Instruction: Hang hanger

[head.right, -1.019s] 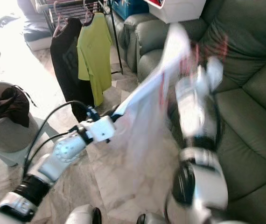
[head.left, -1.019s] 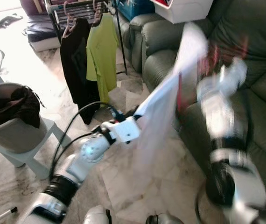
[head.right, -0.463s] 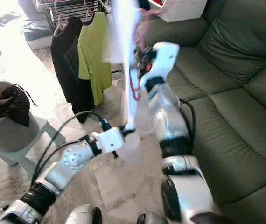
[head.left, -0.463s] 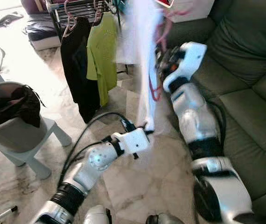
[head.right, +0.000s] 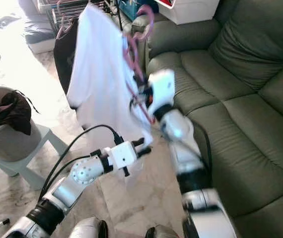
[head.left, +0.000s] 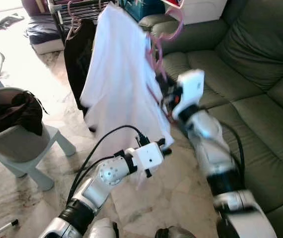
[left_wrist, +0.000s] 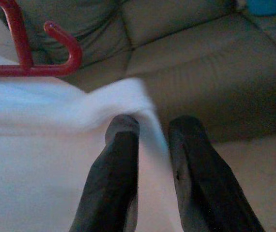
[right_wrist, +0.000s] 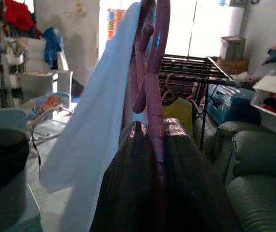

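A pink plastic hanger [head.left: 157, 47] stands nearly upright in the middle of the scene, hook [head.right: 145, 17] at the top, slightly blurred. A white shirt [head.left: 116, 84] hangs on it, spreading left and down, its lower edge near the floor.

right hand [right_wrist: 155, 133]: two black fingers [right_wrist: 128, 179] clamped on pink hanger [right_wrist: 153, 72] | white shirt [right_wrist: 94, 130]: draped over hanger, hanging down beside fingers | behind: dark drying rack [right_wrist: 191, 75] carrying green garment [right_wrist: 179, 110] | green sofa [right_wrist: 254, 193] beside rack
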Motion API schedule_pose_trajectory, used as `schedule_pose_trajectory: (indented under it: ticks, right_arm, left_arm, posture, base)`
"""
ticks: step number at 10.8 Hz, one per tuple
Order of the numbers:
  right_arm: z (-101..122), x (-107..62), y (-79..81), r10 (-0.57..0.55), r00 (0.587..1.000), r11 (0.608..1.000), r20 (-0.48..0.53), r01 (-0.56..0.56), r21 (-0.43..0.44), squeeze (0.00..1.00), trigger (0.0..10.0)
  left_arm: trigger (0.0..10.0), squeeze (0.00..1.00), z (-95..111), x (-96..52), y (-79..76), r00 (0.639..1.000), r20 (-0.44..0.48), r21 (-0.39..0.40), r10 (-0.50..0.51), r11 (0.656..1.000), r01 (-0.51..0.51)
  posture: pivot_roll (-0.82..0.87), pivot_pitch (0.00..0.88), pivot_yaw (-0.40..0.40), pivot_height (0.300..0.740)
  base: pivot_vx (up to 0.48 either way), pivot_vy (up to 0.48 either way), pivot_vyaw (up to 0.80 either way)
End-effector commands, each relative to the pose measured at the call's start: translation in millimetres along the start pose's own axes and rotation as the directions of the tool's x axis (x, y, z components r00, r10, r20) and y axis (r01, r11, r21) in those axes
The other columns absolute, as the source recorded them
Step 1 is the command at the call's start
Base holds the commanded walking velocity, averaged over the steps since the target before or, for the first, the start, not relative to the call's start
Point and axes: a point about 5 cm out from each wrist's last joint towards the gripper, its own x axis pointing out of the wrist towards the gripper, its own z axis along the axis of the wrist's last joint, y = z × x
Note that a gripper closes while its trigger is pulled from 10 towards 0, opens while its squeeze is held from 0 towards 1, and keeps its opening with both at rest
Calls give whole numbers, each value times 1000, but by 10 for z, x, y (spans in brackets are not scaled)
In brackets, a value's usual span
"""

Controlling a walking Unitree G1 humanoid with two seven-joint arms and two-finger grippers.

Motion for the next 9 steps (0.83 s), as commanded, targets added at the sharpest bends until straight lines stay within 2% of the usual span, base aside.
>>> schedule_pose_trajectory:
  ticks: [1,4,6,9]
  right_arm:
    - [221,12,23,28,993,998,114,-22,-51,0,10000]
    - [127,-95,-10,42,996,989,82,-30,-143,0,10000]
    - [97,-134,-54,41,997,987,70,-29,-158,0,10000]
    - [-43,-411,-208,105,994,969,30,-95,-227,0,10000]
  left_arm:
    - [10000,1000,9,-6,-20,1000,2,-6,-17,1000,17]
    - [10000,1000,14,-48,-19,999,13,-26,-49,998,49]
    - [10000,1000,1,-96,-10,999,11,-8,-46,999,46]
    - [10000,1000,-143,-405,139,999,-38,41,-17,999,19]
  posture:
    - [-29,26,-17,740]
    - [-27,25,-16,740]
    - [-27,25,-16,740]
    - [-22,26,-17,740]
  base:
    - [0,0,0]
    - [0,0,0]
    - [0,0,0]
    - [0,0,0]
